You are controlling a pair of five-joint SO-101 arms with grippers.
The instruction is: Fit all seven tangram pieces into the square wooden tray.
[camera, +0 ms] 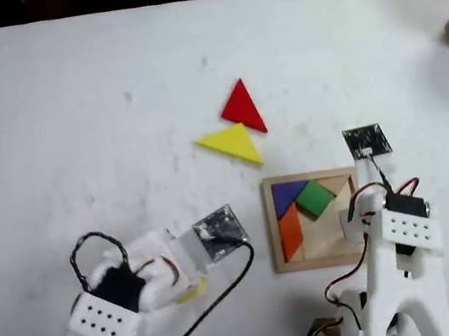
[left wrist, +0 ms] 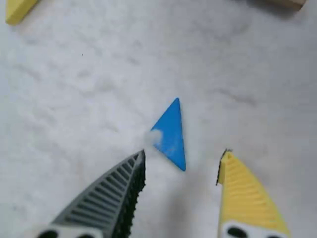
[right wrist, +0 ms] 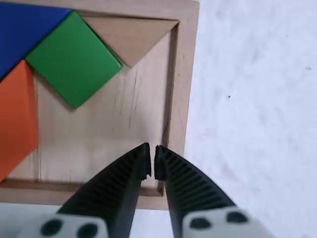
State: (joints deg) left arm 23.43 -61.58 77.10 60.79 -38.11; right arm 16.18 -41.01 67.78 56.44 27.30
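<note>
My left gripper (left wrist: pixel 183 154), spread, flanks the blue triangle (left wrist: pixel 170 131) (poised to pinch); my right gripper (right wrist: pixel 152 157), closed empty, hovers over the tray (right wrist: pixel 185 74).

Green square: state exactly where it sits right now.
High view: the green square lies inside the wooden tray, in its far half, between the blue piece on its left and a tan triangle on its right.

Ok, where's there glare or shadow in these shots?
Left wrist view: a pale patch, probably glare, on one corner of the blue triangle. Right wrist view: a thin dark shadow runs just inside the rim of the wooden tray. High view: the white table is brightly, evenly lit; the red triangle and yellow triangle cast almost no shadow.
</note>
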